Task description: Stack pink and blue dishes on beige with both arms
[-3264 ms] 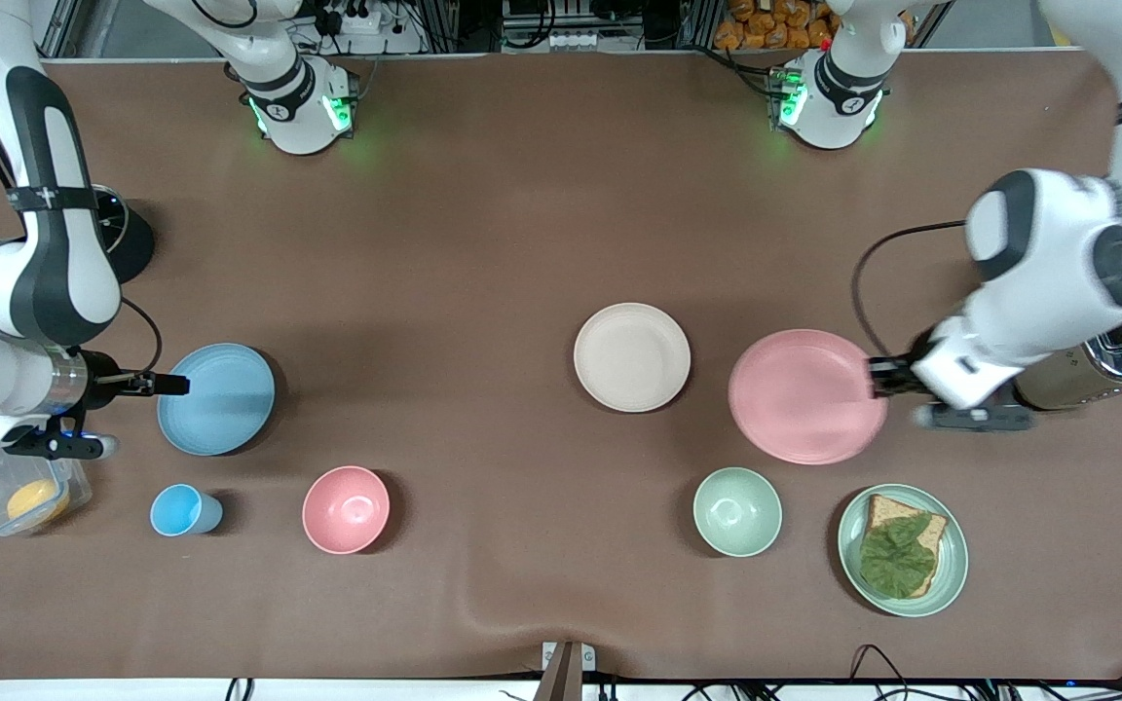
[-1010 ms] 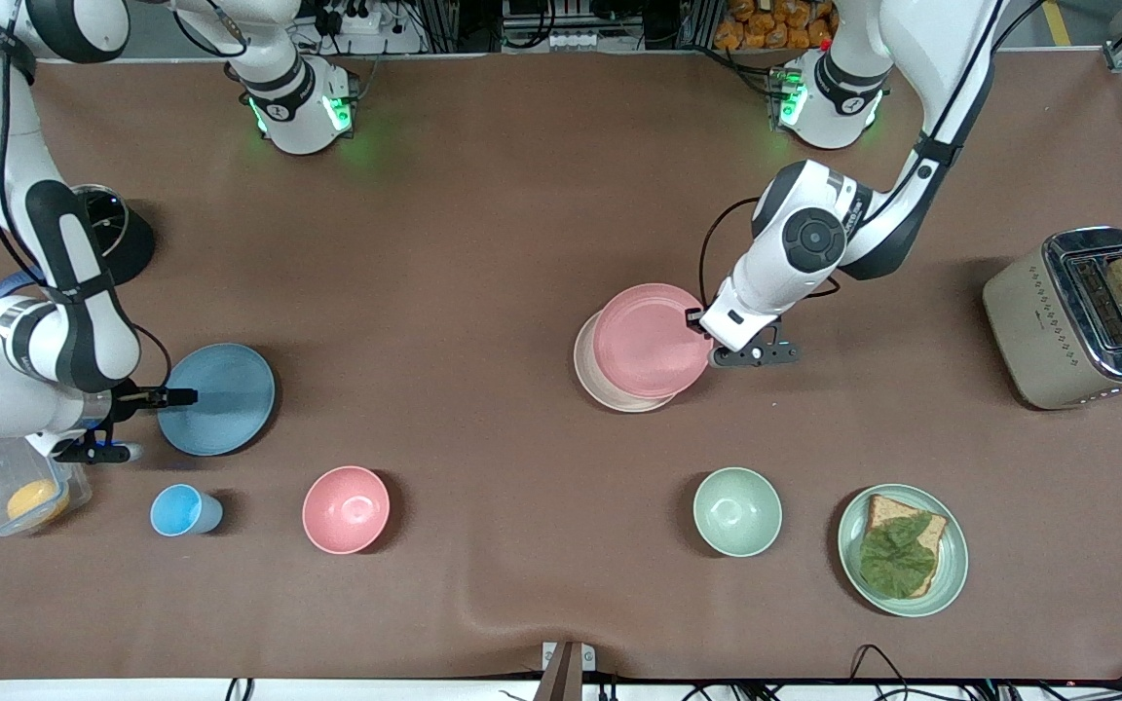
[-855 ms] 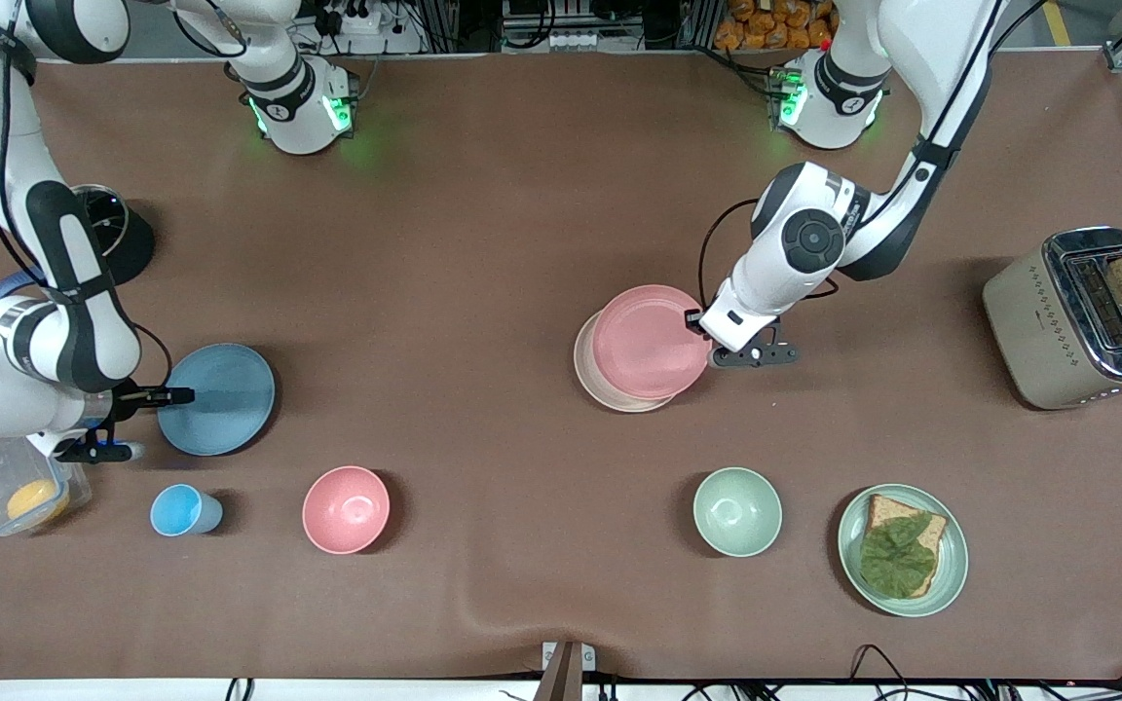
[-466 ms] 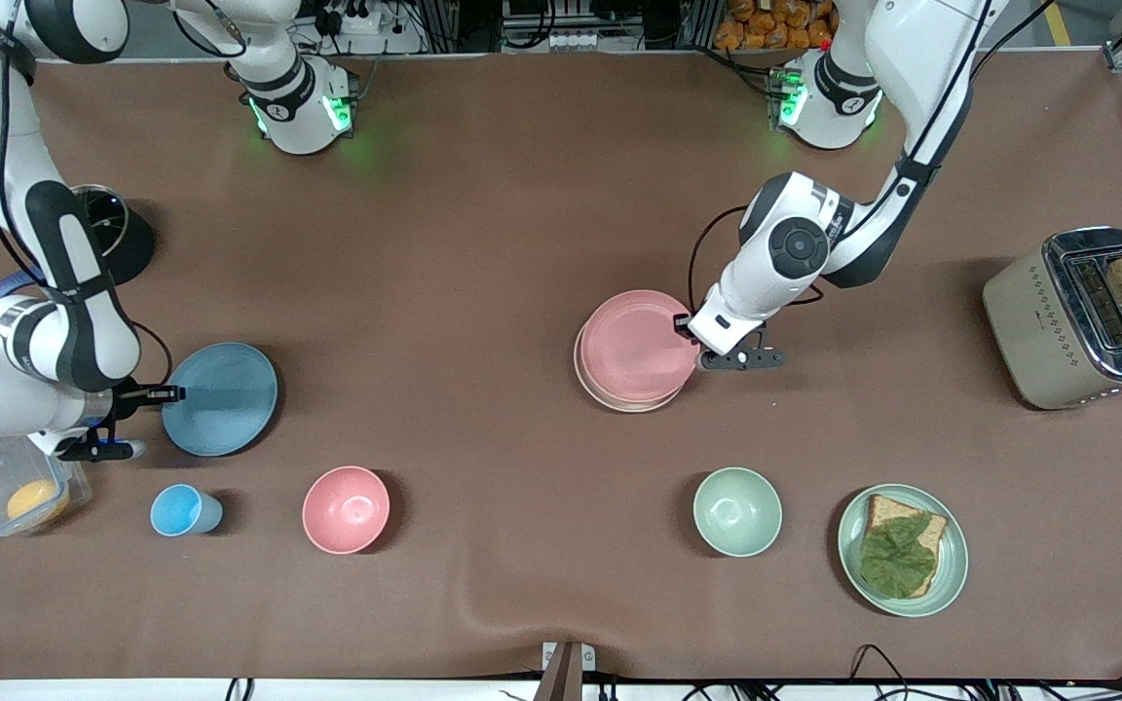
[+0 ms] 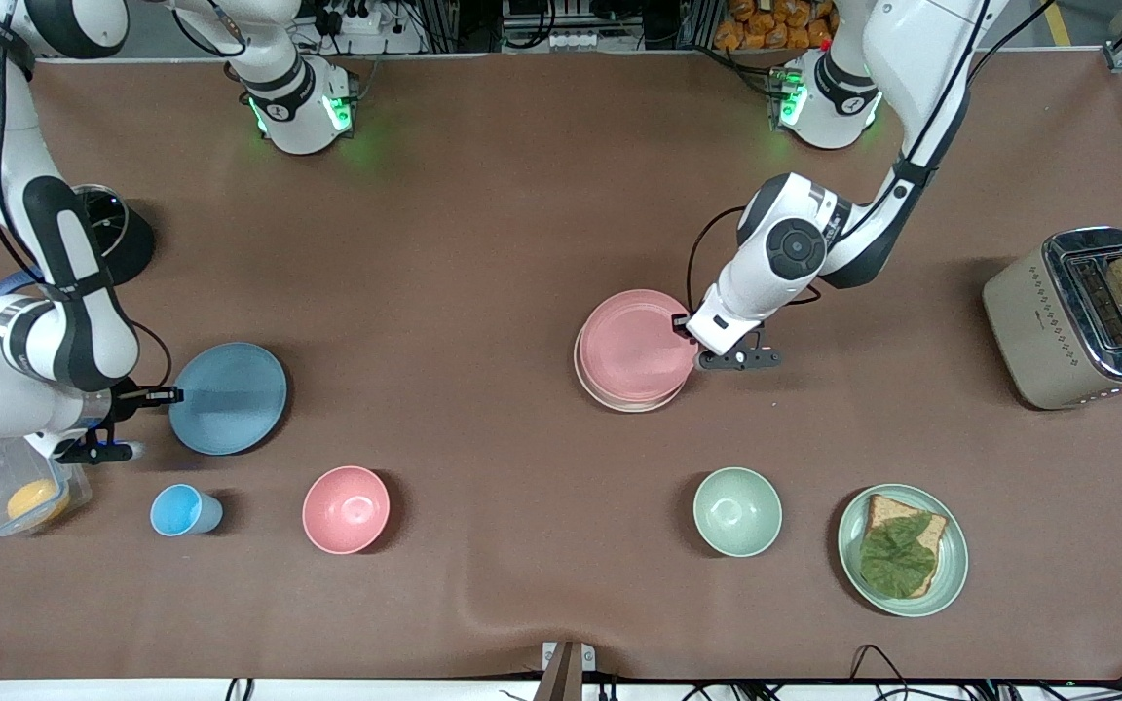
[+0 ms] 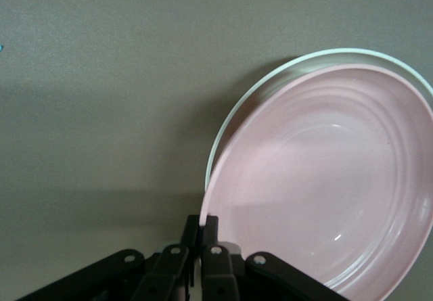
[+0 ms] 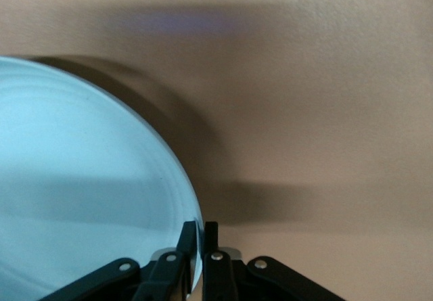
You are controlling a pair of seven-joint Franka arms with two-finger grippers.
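The pink plate (image 5: 634,345) lies almost squarely over the beige plate (image 5: 619,399), whose rim peeks out along the edge nearer the front camera. My left gripper (image 5: 686,324) is shut on the pink plate's (image 6: 325,186) rim; the beige rim (image 6: 270,78) shows beside it in the left wrist view. At the right arm's end, the blue plate (image 5: 227,397) lies on the table, with my right gripper (image 5: 174,394) shut on its rim. The right wrist view shows the blue plate (image 7: 81,179) pinched between the fingers (image 7: 186,237).
A small blue cup (image 5: 183,510), a pink bowl (image 5: 346,509), a pale green bowl (image 5: 737,511) and a green plate with a sandwich (image 5: 902,550) stand nearer the front camera. A clear box holding something orange (image 5: 16,487) sits by the right gripper. A toaster (image 5: 1082,316) stands at the left arm's end.
The left gripper has carried the pink plate from beside the beige plate onto it, nearly centred now. The right gripper has come down to the blue plate and shifted it slightly toward the table's middle.
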